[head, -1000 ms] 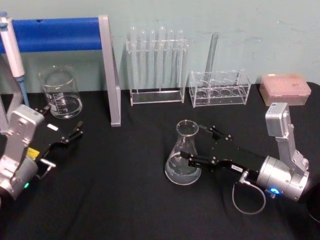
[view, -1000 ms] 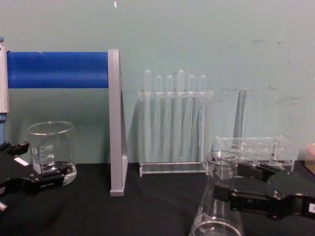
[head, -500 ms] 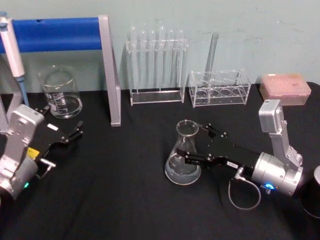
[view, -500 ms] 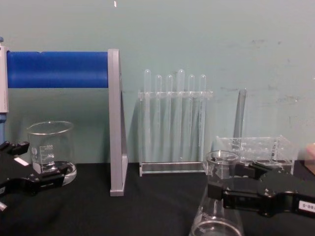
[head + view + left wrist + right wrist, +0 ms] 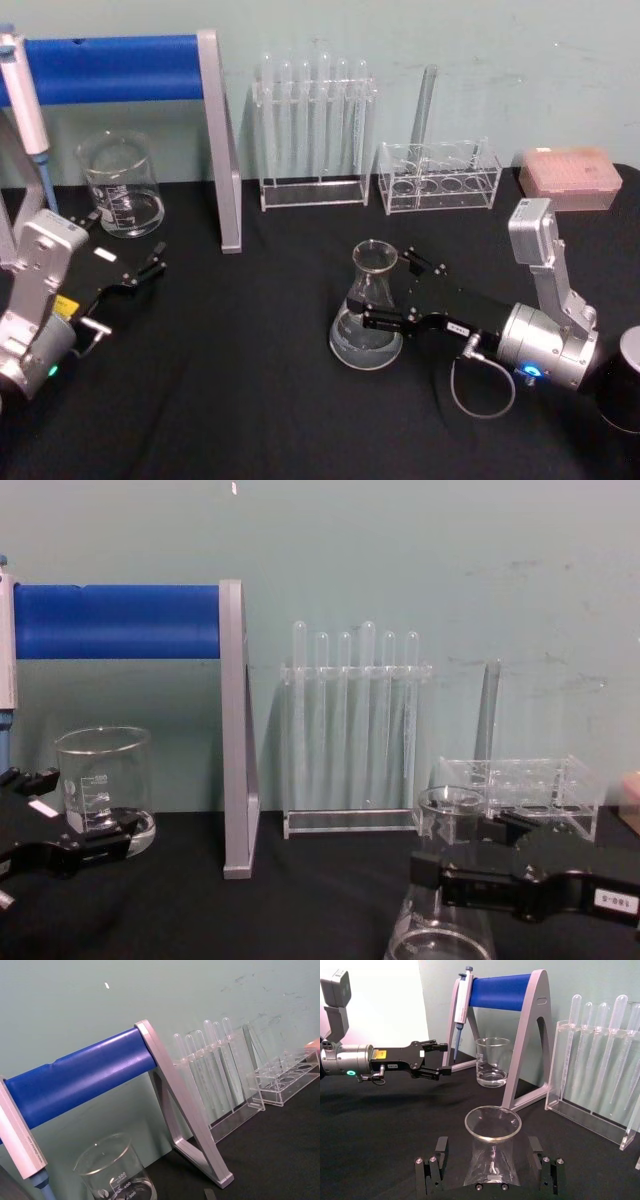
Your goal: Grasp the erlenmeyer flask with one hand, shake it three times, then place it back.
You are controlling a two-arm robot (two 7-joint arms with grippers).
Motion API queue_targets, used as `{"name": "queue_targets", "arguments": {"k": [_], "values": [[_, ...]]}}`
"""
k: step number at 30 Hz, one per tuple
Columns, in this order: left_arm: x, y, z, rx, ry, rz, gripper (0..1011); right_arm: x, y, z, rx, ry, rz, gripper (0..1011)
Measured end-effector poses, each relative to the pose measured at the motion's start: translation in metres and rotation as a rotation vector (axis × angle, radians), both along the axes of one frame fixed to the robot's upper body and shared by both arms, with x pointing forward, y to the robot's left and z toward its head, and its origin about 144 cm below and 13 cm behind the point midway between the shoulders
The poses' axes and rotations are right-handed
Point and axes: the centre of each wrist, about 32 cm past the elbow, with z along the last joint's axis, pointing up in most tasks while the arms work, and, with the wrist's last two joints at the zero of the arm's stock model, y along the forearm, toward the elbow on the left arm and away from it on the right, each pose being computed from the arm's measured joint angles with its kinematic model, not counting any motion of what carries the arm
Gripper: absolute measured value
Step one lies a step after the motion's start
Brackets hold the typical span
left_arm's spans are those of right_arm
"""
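The erlenmeyer flask (image 5: 368,312) stands upright on the black table, a little clear liquid in its base. My right gripper (image 5: 392,292) reaches in from the right and is open, one finger on each side of the flask's neck. In the right wrist view the flask (image 5: 492,1157) sits between the two fingers (image 5: 440,1149) with a gap on both sides. The chest view shows the flask (image 5: 442,925) low at right, with the right gripper (image 5: 455,848) at neck height. My left gripper (image 5: 143,268) rests open at the left, in front of the beaker.
A glass beaker (image 5: 122,185) stands at back left under a blue-barred pipette stand (image 5: 110,55). A rack of test tubes (image 5: 312,130), a second clear rack (image 5: 440,180) and a pink tip box (image 5: 570,178) line the back. A dark cylinder (image 5: 625,395) sits at the right edge.
My right gripper has slid further left, so its open fingers now reach past the flask's neck. The flask and the left arm have not moved.
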Motion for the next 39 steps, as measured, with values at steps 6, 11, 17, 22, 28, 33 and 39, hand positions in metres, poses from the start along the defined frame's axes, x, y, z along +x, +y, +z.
{"name": "queue_targets", "arguments": {"k": [6,11,17,22,28,33,39], "values": [[0.0,0.0,0.0,0.0,0.0,0.0,1001,0.0006,0.002,-0.0002,0.004,0.0,-0.001,1000],[0.0,0.0,0.0,0.0,0.0,0.0,1001,0.0009,0.0027,-0.0004,0.007,0.001,-0.007,1000],[0.0,0.0,0.0,0.0,0.0,0.0,1001,0.0011,0.0035,-0.0004,0.006,0.009,-0.023,1000],[0.0,0.0,0.0,0.0,0.0,0.0,1001,0.0011,0.0034,-0.0003,0.006,0.008,-0.022,1000],[0.0,0.0,0.0,0.0,0.0,0.0,1001,0.0009,0.0032,-0.0004,0.006,0.008,-0.021,1000],[0.0,0.0,0.0,0.0,0.0,0.0,1001,0.0009,0.0031,-0.0002,0.006,0.008,-0.021,1000],[0.0,0.0,0.0,0.0,0.0,0.0,1001,0.0009,0.003,-0.0001,0.006,0.007,-0.02,1000]]}}
